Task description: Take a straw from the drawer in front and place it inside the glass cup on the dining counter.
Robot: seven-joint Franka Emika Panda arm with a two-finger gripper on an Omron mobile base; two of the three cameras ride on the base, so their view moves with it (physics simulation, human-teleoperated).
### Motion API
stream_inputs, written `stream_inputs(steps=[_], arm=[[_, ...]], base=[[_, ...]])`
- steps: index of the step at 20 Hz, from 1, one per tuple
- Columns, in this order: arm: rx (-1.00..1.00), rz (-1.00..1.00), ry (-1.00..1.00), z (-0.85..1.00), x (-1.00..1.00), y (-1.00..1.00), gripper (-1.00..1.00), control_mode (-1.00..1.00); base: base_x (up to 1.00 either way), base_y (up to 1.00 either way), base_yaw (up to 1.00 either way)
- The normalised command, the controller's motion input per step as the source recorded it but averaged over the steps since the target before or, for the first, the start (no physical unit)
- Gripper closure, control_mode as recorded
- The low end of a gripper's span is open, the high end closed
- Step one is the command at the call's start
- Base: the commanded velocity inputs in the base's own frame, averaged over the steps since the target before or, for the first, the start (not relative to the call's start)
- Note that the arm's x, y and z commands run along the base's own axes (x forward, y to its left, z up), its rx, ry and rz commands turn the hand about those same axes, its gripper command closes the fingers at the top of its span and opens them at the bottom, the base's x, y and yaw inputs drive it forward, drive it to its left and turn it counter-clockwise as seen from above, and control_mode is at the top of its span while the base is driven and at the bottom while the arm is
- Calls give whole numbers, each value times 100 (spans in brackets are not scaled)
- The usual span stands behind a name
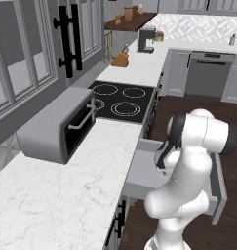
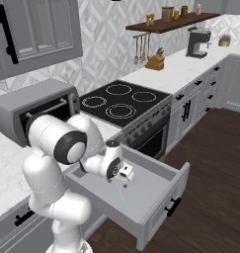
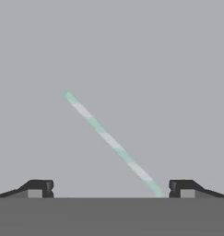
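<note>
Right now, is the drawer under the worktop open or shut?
Open. The drawer is pulled well out from the cabinet, its grey inside showing, with the straw lying flat on its floor.

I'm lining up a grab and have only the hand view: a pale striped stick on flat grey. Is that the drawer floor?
Observer: Yes. In the right base view the pincer hangs inside the open drawer, above the straw.
Operator: Anything else in there to bump?
Observer: I can see only the straw on the visible grey floor; the arm hides part of it.
Operator: What sits above the drawer?
Observer: The marble worktop, carrying a toaster oven beside a black cooktop.
</note>
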Motion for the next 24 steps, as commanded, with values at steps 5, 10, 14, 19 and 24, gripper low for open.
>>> stream_inputs(steps=[5,10,14,19,24], arm=[[0,4,5,-40,23,0,-100,-100],[0,3,2,-33,31,0,-100,-100],[0,3,2,-37,32,0,-100,-100],[0,2,2,-41,25,0,-100,-100],[0,2,0,-42,16,0,-100,-100]], base=[[0,0,0],[0,0,0],[0,0,0],[0,0,0],[0,0,0]])
